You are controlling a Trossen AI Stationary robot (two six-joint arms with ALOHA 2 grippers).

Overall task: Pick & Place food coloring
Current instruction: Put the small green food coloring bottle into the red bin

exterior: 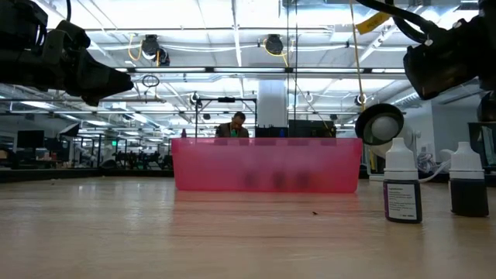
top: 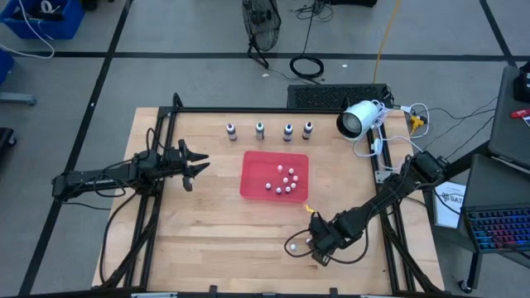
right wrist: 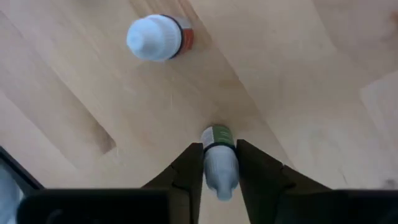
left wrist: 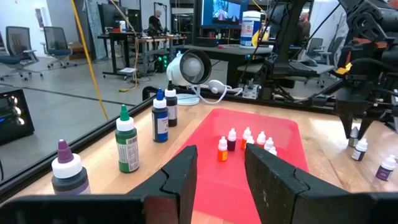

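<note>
Four upright food coloring bottles [top: 269,129] stand in a row on their bases at the table's far edge. The left wrist view shows them with purple [left wrist: 67,174], green [left wrist: 126,146] and blue [left wrist: 160,118] tops. A red tray [top: 252,186] at mid-table holds several tiny white-capped bottles [left wrist: 245,140]. My right gripper [top: 317,248] is near the table's front edge, shut on a tiny white-capped bottle with a green label [right wrist: 219,155]. My left gripper [top: 197,165] is open and empty, left of the tray. My right gripper pinches the tiny bottle between its two fingers at its white cap end [right wrist: 221,177]. The fingers come from above, pointing down. The green-labelled body [right wrist: 217,134] points down toward the table. I cannot tell whether it is clear of the wood.
Another tiny bottle with an orange label [right wrist: 155,37] stands on the wood close to my right gripper. Two small white-capped dark bottles [exterior: 403,190] [exterior: 469,182] stand near the front right. A white lamp [top: 356,120] sits at the far right. A black frame rail [top: 385,207] borders the table.
</note>
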